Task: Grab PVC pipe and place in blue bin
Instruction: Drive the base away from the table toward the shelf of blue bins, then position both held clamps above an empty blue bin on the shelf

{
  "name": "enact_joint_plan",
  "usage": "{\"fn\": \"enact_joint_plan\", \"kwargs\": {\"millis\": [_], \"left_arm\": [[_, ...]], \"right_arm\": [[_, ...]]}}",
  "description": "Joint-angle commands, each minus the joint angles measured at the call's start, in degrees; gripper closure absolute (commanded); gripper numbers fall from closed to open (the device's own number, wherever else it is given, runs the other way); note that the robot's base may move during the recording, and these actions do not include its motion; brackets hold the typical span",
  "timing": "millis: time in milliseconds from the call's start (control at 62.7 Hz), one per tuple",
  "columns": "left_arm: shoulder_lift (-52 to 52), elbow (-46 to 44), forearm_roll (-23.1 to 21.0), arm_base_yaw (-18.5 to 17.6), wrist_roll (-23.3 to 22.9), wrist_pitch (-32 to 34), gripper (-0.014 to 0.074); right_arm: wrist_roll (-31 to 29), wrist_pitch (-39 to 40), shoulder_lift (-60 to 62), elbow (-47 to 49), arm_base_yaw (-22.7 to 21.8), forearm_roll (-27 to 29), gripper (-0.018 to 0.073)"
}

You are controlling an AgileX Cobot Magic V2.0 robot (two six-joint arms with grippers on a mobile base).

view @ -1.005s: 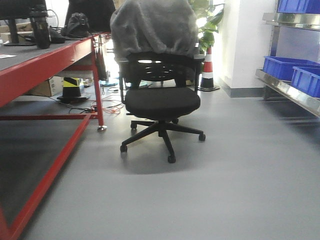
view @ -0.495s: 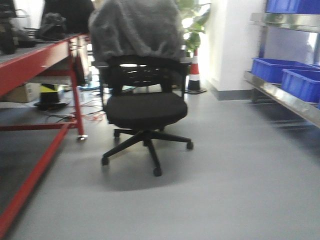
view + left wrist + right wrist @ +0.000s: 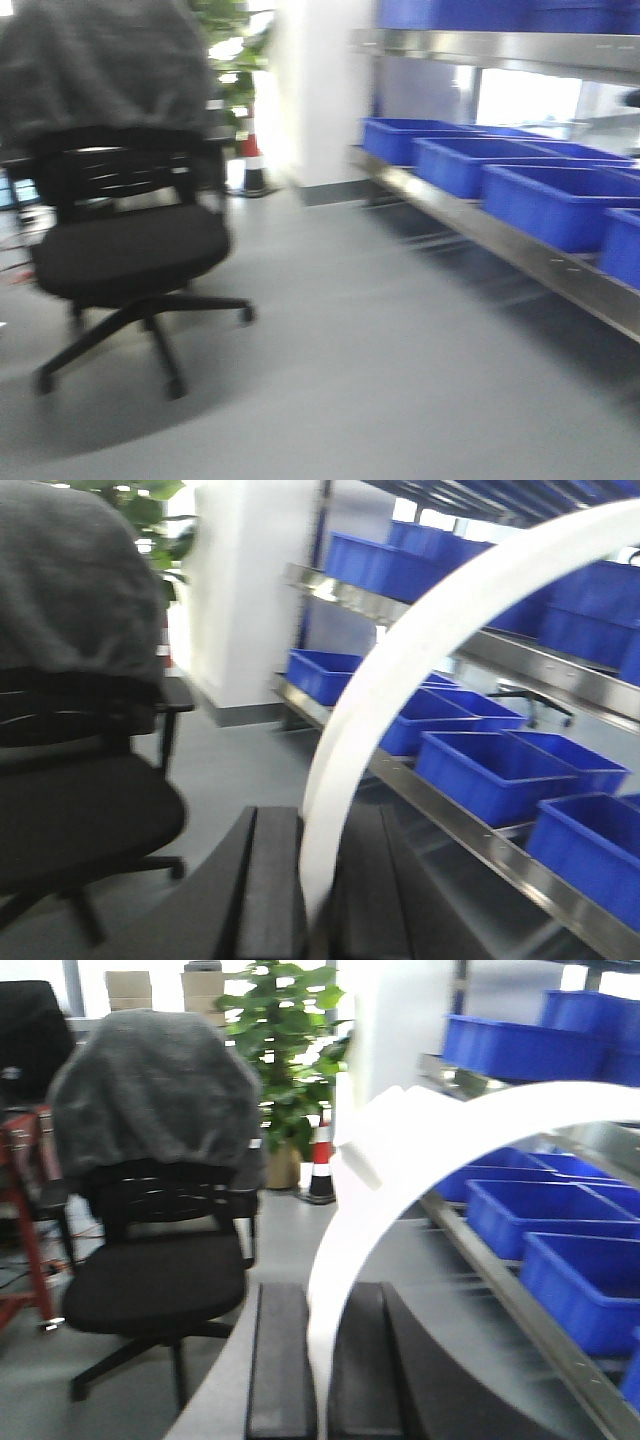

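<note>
Office chair (image 3: 130, 250): stands at the far left of the front view on bare grey floor, with a grey cover (image 3: 100, 70) draped over its back. It plays no part in the task.
Left gripper (image 3: 315, 825): its dark fingers (image 3: 270, 880) are closed tight on the lower end of a PVC pipe (image 3: 375, 670). The white band arcs up and away to the right, clear of everything.
Right gripper (image 3: 320, 1295): its jaws are likewise clamped, with only a band's width between them, on a second PVC pipe (image 3: 450, 1135). This one's small flat tab (image 3: 365, 1155) juts out partway up the curve.
Blue bins (image 3: 560, 205): a row of them sits on the steel shelf (image 3: 470, 225) along the right side. They are near, but well apart from both grippers.
Done: the grabbing looks finished, since each arm carries a piece off any surface.
Left to do: close in on the shelf, bring a held piece over one bin, and let it go inside. No piece shows in any bin, though the blur hides the bin interiors.
</note>
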State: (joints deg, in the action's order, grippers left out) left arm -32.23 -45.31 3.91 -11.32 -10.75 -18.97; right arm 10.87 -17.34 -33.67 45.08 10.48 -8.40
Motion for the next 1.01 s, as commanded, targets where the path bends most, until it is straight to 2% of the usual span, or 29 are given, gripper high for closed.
{"fn": "enact_joint_plan", "kwargs": {"millis": [0, 990], "left_arm": [[0.1, 0.0, 0.0, -0.5, -0.4, 1.6, 0.0707], [0.1, 0.0, 0.0, -0.5, -0.4, 1.6, 0.0707]], "right_arm": [[-0.2, 1.4, 0.3, 0.1, 0.1, -0.1, 0.0728], [-0.2, 1.5, 0.3, 0.1, 0.1, 0.0, 0.0728]]}}
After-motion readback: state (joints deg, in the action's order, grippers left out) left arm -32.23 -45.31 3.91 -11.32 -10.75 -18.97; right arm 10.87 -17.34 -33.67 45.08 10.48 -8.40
